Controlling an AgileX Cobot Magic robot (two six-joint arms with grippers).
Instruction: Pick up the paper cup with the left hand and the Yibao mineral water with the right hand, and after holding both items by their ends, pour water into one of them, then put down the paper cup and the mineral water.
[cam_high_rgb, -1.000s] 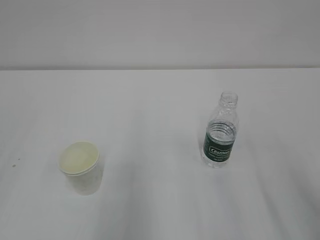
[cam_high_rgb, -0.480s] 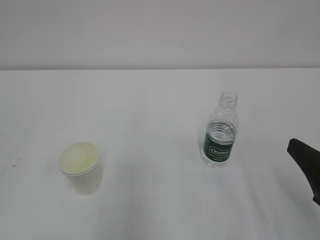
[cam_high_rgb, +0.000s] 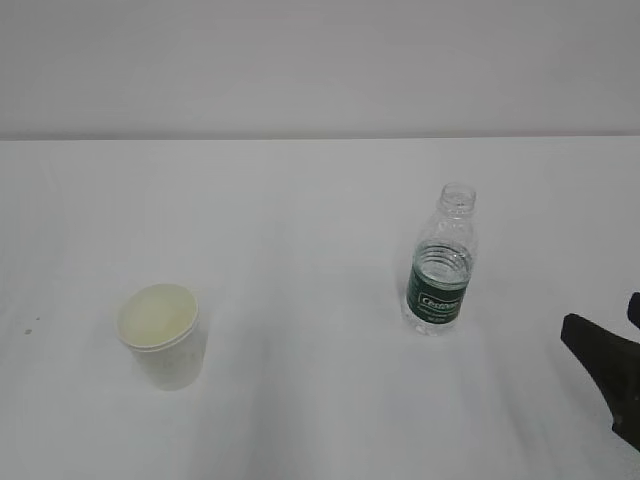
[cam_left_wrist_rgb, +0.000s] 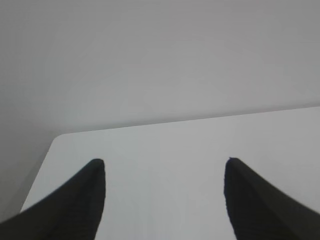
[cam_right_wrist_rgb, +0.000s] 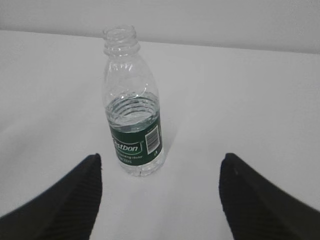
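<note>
Paper cup (cam_high_rgb: 160, 335) sits upright on the tabletop (cam_high_rgb: 300, 220) at the left, nearer the front edge. Bottle (cam_high_rgb: 439, 262) stands upright to the right, well apart from the cup and a little farther back. My right claw (cam_right_wrist_rgb: 159, 200) is in front of the bottle, off to its right at the tabletop's right edge, not touching. My left claw (cam_left_wrist_rgb: 164, 200) is held high, facing toward the tabletop's far left corner, nothing between its fingers.

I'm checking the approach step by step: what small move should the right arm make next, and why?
Probably ease the right pincer forward toward the Yibao mineral water. Its fingers are spread wide, and the bottle stands upright and untouched ahead of them, left of the gap's centre, so a slight leftward correction likely helps before closing.
</note>
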